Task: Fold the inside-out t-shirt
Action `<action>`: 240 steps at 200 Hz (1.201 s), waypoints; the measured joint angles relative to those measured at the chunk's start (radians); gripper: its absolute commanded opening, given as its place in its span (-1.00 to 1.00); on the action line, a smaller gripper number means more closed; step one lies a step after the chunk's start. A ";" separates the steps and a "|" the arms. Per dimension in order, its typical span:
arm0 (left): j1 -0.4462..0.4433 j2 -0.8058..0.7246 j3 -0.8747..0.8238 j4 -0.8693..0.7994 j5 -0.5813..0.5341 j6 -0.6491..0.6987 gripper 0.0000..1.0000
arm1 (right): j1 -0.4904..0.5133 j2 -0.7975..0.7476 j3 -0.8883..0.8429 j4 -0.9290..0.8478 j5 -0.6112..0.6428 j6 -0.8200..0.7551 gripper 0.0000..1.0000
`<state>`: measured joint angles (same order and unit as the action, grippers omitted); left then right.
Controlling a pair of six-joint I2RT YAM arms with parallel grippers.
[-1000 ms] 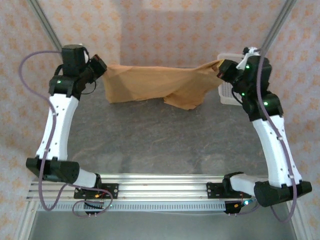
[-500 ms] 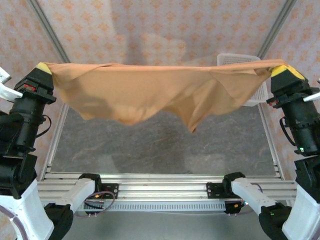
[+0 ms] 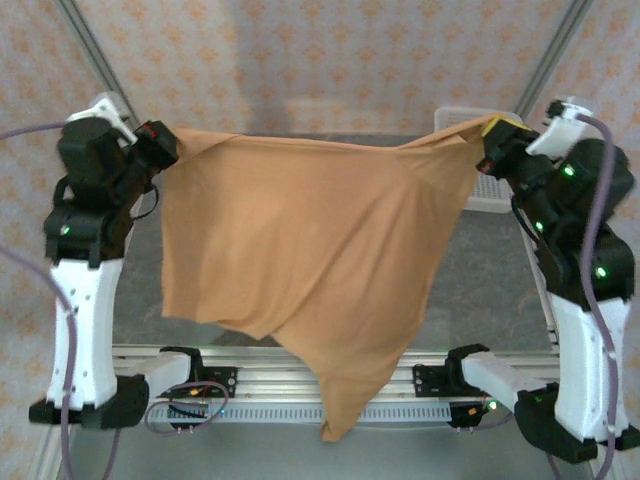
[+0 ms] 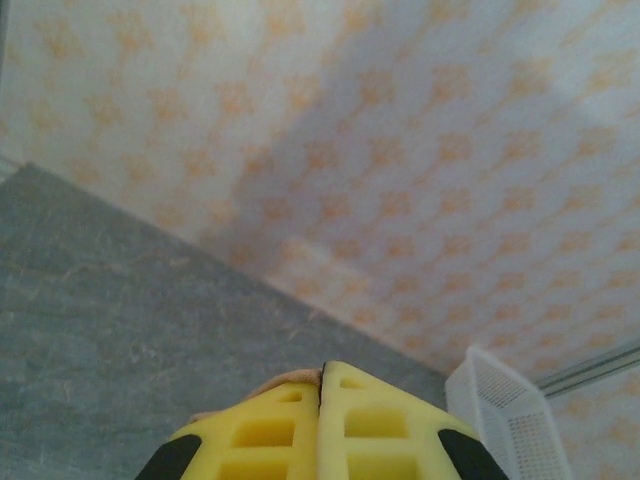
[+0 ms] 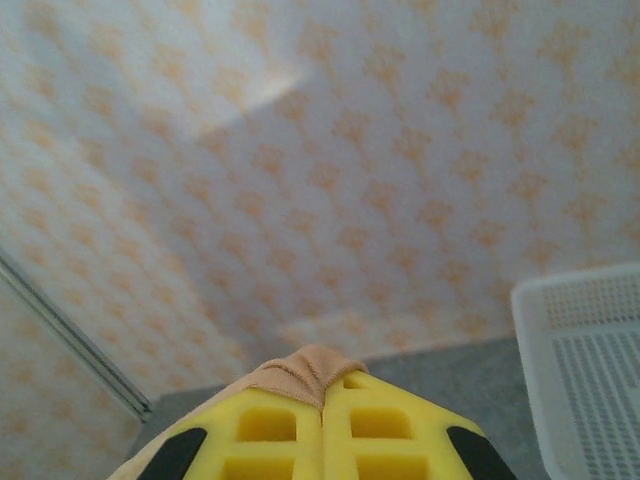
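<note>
The inside-out t-shirt [image 3: 300, 250], orange-tan cloth, hangs spread between both arms above the table, its lowest point drooping past the near rail. My left gripper [image 3: 160, 140] is shut on its upper left corner; a sliver of the t-shirt [image 4: 290, 379] peeks past the yellow fingers [image 4: 270, 430], and the left gripper [image 4: 322, 368] has its jaws pressed together. My right gripper [image 3: 492, 133] is shut on the upper right corner; a bunched fold of the t-shirt [image 5: 300, 367] sticks out of the right gripper [image 5: 323, 400].
A white mesh basket [image 3: 500, 185] sits at the back right of the grey table [image 3: 480, 290]; the basket [image 4: 505, 420] [image 5: 585, 370] shows in both wrist views. Patterned walls and metal frame posts [image 3: 90, 45] surround the table. The aluminium rail [image 3: 270, 385] runs along the near edge.
The arms have moved from high and wide, close to the camera, to a lower stance. The shirt, stretched flat half a second ago, now hangs down toward the near rail.
</note>
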<state>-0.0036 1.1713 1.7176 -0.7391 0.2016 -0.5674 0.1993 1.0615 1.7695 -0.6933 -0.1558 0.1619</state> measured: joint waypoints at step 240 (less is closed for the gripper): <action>0.053 0.058 -1.064 0.360 0.224 -0.035 -1.00 | 0.004 -0.329 -1.188 0.253 -0.195 0.236 -1.00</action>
<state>0.0494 1.2293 0.6533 -0.3790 0.4259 -0.6025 0.2031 0.7326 0.5816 -0.4404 -0.3504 0.3981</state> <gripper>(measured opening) 0.058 0.041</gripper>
